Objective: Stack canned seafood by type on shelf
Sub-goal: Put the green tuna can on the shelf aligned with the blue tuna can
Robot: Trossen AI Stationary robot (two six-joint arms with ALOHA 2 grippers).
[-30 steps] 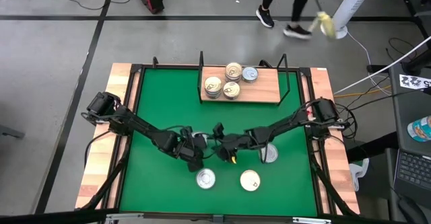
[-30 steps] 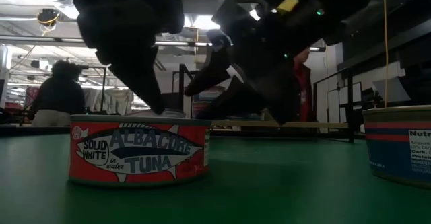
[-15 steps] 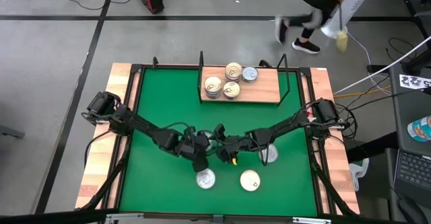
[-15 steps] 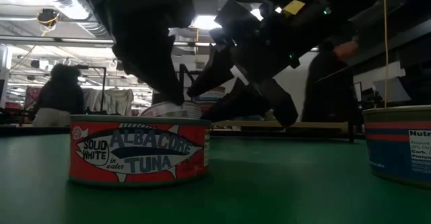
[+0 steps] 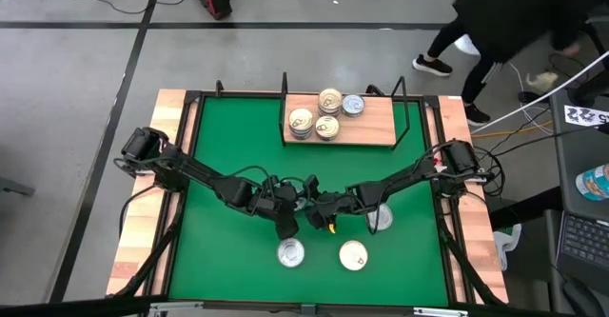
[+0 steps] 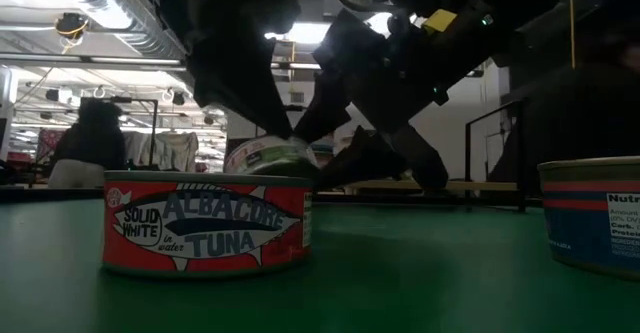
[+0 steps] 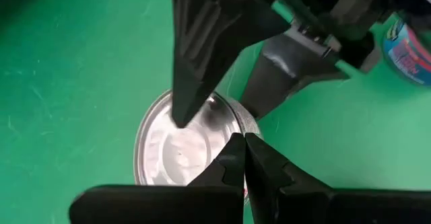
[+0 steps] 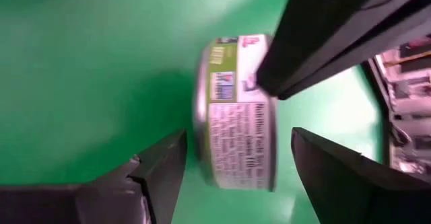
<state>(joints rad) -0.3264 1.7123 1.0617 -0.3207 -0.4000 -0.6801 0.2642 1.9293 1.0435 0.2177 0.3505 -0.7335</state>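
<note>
A flat tin with a silver top (image 7: 176,150) and a green-and-white label (image 8: 236,140) stands tilted on the green table, between my two grippers near the middle. My left gripper (image 7: 241,143) is shut, its tips at the tin's rim. My right gripper (image 8: 239,138) is open, one finger on each side of the tin with a gap showing at both. The shelf (image 5: 376,127) at the far edge carries several tins (image 5: 326,125). Three more tins lie on the table (image 5: 290,253), (image 5: 353,255), (image 5: 379,219). My left gripper meets the tin's rim (image 7: 229,133) with its shut fingertips, coming slantwise down from the table's left. Whether the tips are under the rim or on it, I cannot tell. The tin (image 6: 270,156) sits tipped, one side raised and the other down on the table.
A red tuna tin (image 6: 205,221) and a blue-labelled tin (image 6: 595,213) stand near the front edge, close to both arms. The shelf's black wire posts (image 5: 407,98) rise at its ends. A person (image 5: 504,12) walks past beyond the far right corner.
My left gripper has risen a little and turned, still shut. The tin between the grippers, first hidden behind the red tuna tin in the low view, has been tipped up on one side. A person has walked along the far side.
</note>
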